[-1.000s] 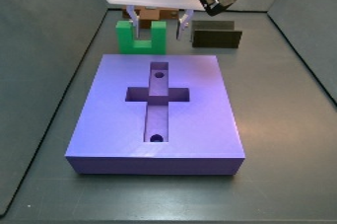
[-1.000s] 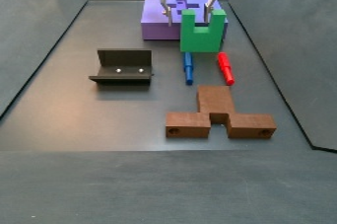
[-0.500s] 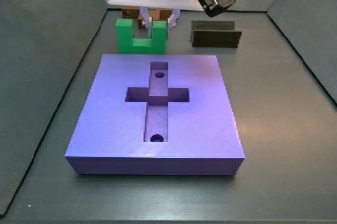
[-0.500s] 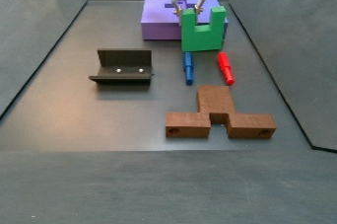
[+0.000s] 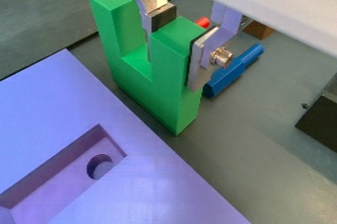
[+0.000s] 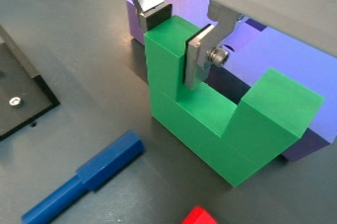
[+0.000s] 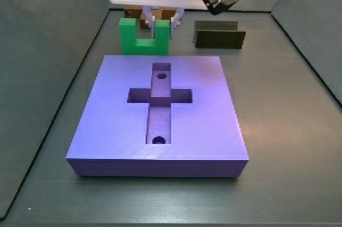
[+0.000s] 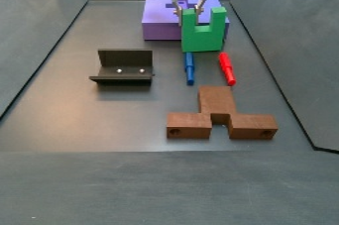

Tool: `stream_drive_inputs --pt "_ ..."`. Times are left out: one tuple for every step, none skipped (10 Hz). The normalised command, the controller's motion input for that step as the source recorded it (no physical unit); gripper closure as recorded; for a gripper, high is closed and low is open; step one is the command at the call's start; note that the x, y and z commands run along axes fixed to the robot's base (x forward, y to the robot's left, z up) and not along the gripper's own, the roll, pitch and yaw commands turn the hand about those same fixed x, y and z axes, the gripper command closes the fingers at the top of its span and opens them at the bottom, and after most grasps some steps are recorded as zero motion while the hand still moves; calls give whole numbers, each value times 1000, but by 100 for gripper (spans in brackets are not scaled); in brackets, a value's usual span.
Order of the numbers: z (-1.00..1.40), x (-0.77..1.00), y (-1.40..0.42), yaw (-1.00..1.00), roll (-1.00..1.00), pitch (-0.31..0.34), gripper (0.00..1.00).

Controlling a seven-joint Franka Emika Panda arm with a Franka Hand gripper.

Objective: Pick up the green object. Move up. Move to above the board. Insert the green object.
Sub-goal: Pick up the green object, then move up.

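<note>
The green object [image 7: 138, 39] [image 8: 203, 39] stands on the floor just beyond the far end of the purple board [image 7: 187, 121] [image 8: 161, 23], prongs up. My gripper [image 7: 158, 16] [image 8: 199, 11] hangs over it. In both wrist views the gripper [image 5: 180, 45] [image 6: 175, 42] is shut on one prong of the green object [image 5: 152, 85] [image 6: 218, 129]. One finger sits in the notch between the prongs, the other finger [image 5: 204, 58] presses on the prong's outer face. The board's cross recess and a round hole [image 5: 95, 167] show beside the block.
The fixture [image 8: 122, 67] [image 7: 221, 38] stands on the floor to one side. A blue peg [image 8: 189, 66] and a red peg [image 8: 227, 68] lie beside the green block, the brown block [image 8: 220, 117] further off. Dark walls ring the floor.
The fingers have drawn together onto the prong. The green block has barely shifted, if at all.
</note>
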Motion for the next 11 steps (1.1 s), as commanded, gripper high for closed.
stream_drive_inputs --pt "0 0 0 0 0 0 100" --pt "0 0 0 0 0 0 100" --pt "0 0 0 0 0 0 100" --pt "0 0 0 0 0 0 100" --pt "0 0 0 0 0 0 100" --pt "0 0 0 0 0 0 100" --pt "0 0 0 0 0 0 100" --pt "0 0 0 0 0 0 100" --pt "833 0 0 0 0 0 100" --pt "792 13 -44 34 -10 11 100" --pt "552 -4 -40 40 -25 31 100"
